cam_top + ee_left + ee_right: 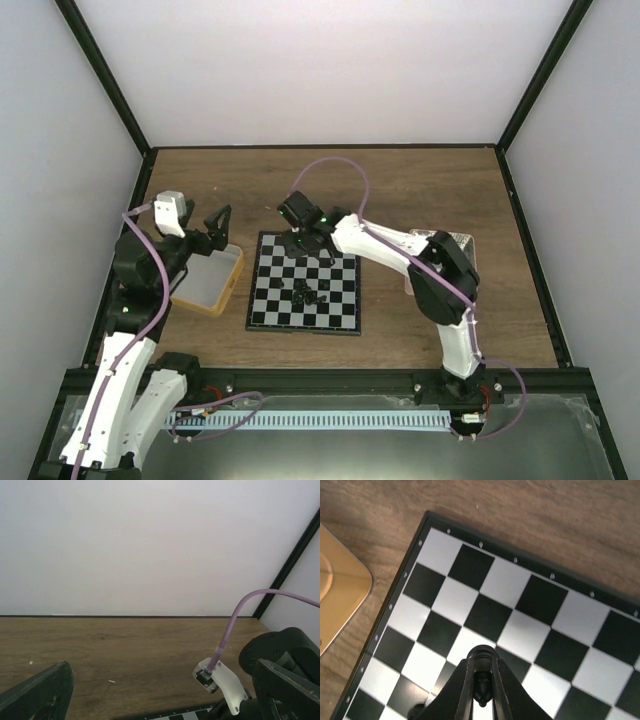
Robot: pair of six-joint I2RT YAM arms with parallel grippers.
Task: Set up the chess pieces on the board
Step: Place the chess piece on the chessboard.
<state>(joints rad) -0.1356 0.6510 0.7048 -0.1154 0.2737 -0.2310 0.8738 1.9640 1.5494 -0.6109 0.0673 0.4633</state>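
Note:
The board (272, 308) lies flat on the wooden table, and a small heap of black chess pieces (311, 293) sits near its middle. Over the board's far rows hangs my right gripper (316, 246), reached in from the right. Seen in the right wrist view, that gripper (483, 687) is shut on one black chess piece (483, 676), held just above the squares of the board (540, 600). Another piece (415, 713) peeks in at the bottom edge. My left gripper (214, 226) hovers open and empty over the yellow tray (222, 296); its fingers (42, 692) stand wide apart.
The yellow-rimmed tray's corner (340, 592) lies just left of the board. A pale tray (458, 240) sits partly hidden under the right arm. The right arm's wrist and purple cable (235, 625) fill the right of the left wrist view. White walls enclose the table.

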